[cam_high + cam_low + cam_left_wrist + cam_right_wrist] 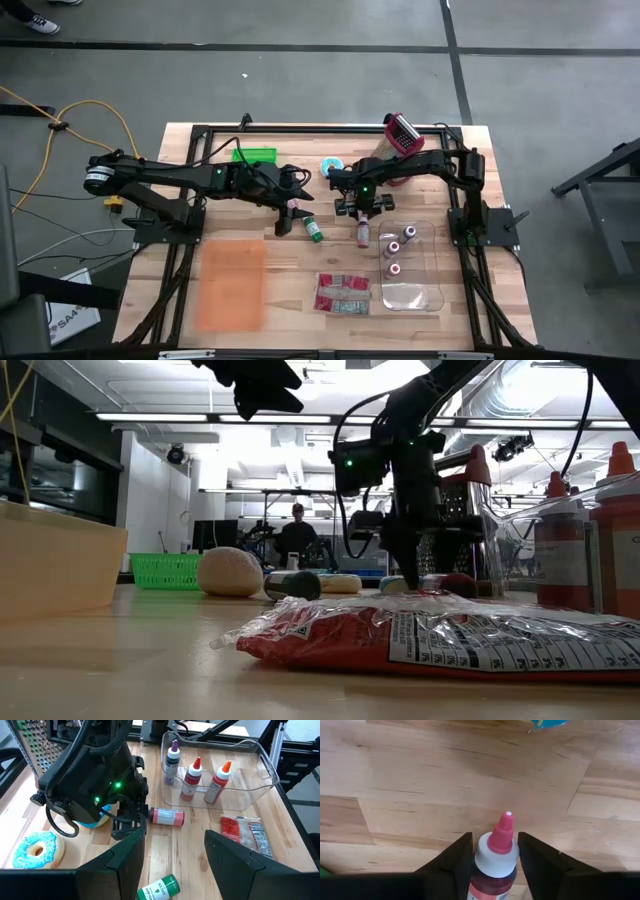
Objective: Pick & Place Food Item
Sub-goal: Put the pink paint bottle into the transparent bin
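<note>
Red-capped bottle (492, 865): lying on the counter (290, 265), my right gripper (493, 851) straddling its neck, fingers just beside it. My left gripper (175, 847) hangs half-open above, holding nothing.

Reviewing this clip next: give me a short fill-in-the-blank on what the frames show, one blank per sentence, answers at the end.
1. The right gripper has its fingers on either side of a bottle with a ____ nozzle.
2. The clear bin holds ____ upright bottles.
3. The donut on the table has ____ icing.
4. The left gripper holds ____.

Answers: pink; three; blue; nothing
</note>
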Available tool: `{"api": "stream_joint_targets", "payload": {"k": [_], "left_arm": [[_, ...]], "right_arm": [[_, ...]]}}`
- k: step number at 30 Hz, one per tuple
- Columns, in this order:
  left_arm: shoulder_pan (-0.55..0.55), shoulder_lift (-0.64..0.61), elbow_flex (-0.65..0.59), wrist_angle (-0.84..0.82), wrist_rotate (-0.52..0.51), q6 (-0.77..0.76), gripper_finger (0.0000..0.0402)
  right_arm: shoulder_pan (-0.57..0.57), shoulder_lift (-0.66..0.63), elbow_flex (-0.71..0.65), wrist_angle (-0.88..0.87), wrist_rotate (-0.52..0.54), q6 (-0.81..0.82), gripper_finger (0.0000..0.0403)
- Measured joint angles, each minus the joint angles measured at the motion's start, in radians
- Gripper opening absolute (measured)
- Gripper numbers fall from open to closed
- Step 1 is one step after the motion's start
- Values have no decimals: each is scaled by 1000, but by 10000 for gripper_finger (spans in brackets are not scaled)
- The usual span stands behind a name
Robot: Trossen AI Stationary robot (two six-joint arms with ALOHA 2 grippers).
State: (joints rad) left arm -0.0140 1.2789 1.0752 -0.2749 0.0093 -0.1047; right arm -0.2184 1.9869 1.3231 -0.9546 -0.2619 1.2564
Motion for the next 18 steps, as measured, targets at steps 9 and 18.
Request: {"api": "stream_joint_targets", "payload": {"k": [9, 18], "left_arm": [[0, 0, 0, 0, 0, 0, 199], [0, 0, 0, 0, 0, 0, 199]], "right_arm": [[0, -1, 0, 0, -3, 8, 119], [1, -1, 0, 0, -2, 8, 148]]}}
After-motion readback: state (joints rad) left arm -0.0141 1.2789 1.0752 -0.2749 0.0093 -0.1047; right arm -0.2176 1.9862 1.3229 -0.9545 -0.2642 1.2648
